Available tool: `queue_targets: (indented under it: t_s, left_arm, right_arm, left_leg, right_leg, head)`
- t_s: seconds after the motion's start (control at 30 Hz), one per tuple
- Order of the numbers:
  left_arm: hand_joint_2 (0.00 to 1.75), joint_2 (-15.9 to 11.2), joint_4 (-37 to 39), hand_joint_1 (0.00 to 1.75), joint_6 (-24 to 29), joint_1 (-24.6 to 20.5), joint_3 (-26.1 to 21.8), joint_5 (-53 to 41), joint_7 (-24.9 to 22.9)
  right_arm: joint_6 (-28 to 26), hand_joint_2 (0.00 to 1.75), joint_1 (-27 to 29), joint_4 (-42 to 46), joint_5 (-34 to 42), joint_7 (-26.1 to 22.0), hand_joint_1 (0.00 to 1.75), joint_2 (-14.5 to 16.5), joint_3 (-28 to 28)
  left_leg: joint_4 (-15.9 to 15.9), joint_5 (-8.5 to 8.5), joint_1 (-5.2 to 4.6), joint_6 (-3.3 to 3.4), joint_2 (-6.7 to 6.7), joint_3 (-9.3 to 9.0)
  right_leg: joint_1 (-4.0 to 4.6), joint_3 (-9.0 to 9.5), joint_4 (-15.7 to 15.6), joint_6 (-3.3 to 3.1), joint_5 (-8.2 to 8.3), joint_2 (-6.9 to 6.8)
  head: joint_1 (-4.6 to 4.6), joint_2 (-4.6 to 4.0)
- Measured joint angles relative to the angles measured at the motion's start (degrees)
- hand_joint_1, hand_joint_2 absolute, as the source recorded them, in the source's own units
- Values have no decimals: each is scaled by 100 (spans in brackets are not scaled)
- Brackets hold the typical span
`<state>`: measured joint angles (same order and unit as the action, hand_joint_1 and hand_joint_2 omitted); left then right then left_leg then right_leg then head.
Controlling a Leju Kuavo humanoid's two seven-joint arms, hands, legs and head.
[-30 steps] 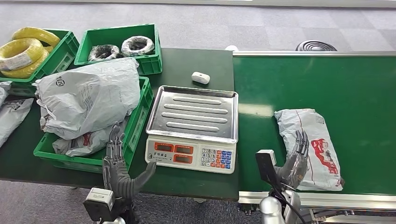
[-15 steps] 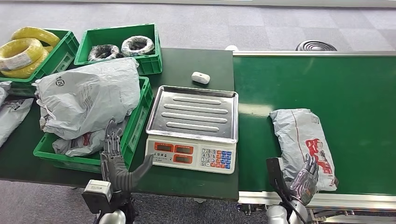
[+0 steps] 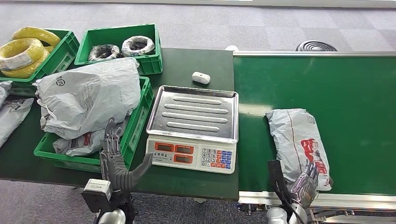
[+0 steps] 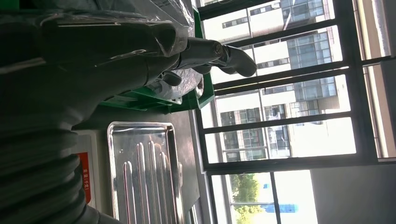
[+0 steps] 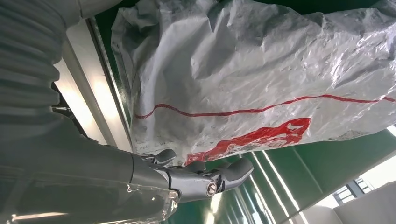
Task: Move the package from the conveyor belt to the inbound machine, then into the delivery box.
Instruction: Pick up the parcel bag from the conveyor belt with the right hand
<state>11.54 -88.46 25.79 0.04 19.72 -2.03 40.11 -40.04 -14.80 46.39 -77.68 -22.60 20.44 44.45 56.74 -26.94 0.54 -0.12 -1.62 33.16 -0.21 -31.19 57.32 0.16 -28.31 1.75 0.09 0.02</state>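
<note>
1. We located the task's thing, a crumpled grey plastic mailer package with red printing (image 3: 299,144), flat on the green conveyor belt (image 3: 355,93), close to the belt's near edge and toward its left end.
2. We read the package's long axis as running from the far-left to the near-right, roughly away from the robot with a slight slant. Its near end reached almost to the belt's silver front rail (image 3: 355,199).
3. We found the right hand (image 3: 306,183) at that near end, low by the rail, with its dark fingers (image 5: 205,179) open and extended beside the film. The right wrist view showed the package (image 5: 261,79) lying forward of the fingers and across them; we could not tell whether they touched it, and they held nothing.
4. We judged the right hand to be by far the nearer one. The package lay ahead of it and slightly toward the robot's left.
5. We noted the left hand (image 3: 116,163) well apart, with its fingers spread and empty, upright before the green plastic crate of grey mailers (image 3: 140,116).
6. We placed the steel-trayed weighing scale (image 3: 194,128), which we took for the inbound machine, between the crate and the belt, just left of the package.
</note>
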Motion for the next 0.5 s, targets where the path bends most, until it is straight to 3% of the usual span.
queue_targets:
  t_s: [0.2, 0.43, 0.5]
  left_arm:
    - [175, 0, 0, 0, -3, 0, -4, 3, 0]
    - [175, 0, 1, 0, -102, -15, -71, 9, -35]
    - [175, -1, 6, 0, -145, -42, -86, 11, -46]
  right_arm:
    - [-1, 175, -15, -55, -116, 123, 0, -2, 64]
    - [-17, 175, -179, -532, -872, 1670, 0, -256, 110]
    - [-23, 175, -297, -763, -1033, 2221, 77, -395, 79]
  left_leg:
    - [0, 0, 0, 0, 0, 0]
    - [0, -2, 0, 2, 1, -18]
    - [0, -6, 1, 7, -1, -39]
  right_leg:
    - [0, -1, 0, 0, 0, 0]
    - [0, 10, -2, 3, -3, 0]
    - [0, 30, -9, 9, -9, -1]
  head:
    - [0, -1]
    - [-3, 0]
    - [-3, 0]
